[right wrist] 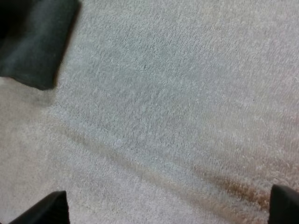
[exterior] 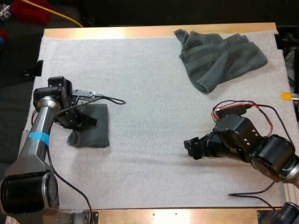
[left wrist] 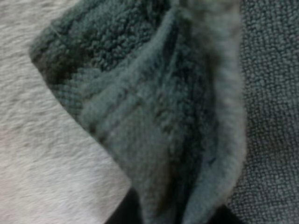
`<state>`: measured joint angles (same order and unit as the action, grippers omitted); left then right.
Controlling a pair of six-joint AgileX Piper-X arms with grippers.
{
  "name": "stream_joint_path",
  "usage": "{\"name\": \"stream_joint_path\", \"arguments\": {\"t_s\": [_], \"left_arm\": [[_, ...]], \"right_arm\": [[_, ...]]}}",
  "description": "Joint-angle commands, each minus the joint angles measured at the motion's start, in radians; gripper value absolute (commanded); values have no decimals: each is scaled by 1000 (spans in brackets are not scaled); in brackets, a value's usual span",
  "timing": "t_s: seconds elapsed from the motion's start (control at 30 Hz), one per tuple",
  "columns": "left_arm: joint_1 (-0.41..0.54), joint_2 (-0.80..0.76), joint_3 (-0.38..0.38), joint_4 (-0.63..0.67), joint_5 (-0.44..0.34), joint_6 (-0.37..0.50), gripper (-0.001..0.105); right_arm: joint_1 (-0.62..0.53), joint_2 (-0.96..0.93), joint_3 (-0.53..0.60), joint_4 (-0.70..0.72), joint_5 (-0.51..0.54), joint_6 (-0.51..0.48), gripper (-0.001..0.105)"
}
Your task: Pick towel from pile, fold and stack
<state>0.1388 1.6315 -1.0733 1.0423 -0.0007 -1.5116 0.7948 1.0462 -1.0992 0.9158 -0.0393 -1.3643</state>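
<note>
A folded dark grey-green towel [exterior: 93, 127] lies on the white mat [exterior: 149, 93] at the left. My left gripper [exterior: 80, 119] is down on the towel's left edge. In the left wrist view a raised fold of the towel [left wrist: 159, 140] runs in between its fingers, which press on it from both sides. A crumpled towel [exterior: 219, 56] of the same colour lies at the far right of the mat. My right gripper [exterior: 193, 148] hovers high over bare mat at the right. Its fingers [right wrist: 49, 210] stand wide apart with nothing between them, and the folded towel [right wrist: 37, 37] lies farther off.
The mat has shallow creases [right wrist: 140, 163] under the right gripper. Wooden table edges [exterior: 159, 31] frame the mat at the far and near sides. A black cable [exterior: 112, 100] from my left gripper loops in the air by the folded towel.
</note>
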Motion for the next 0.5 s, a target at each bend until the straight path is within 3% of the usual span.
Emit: {"name": "stream_joint_path", "arguments": {"t_s": [0.0, 0.1, 0.23, 0.47], "left_arm": [[1, -9, -6, -4, -33, 6, 0], [1, -7, -6, -4, -56, 14, 2], [1, -7, -6, -7, -166, 21, 18], [1, -7, -6, -16, -191, 21, 34]], "right_arm": [[2, -7, -5, 7, -9, 0, 81], [2, -7, -5, 7, -9, -3, 81], [2, -7, -5, 7, -9, -3, 81], [2, -7, -5, 7, -9, -3, 81]]}}
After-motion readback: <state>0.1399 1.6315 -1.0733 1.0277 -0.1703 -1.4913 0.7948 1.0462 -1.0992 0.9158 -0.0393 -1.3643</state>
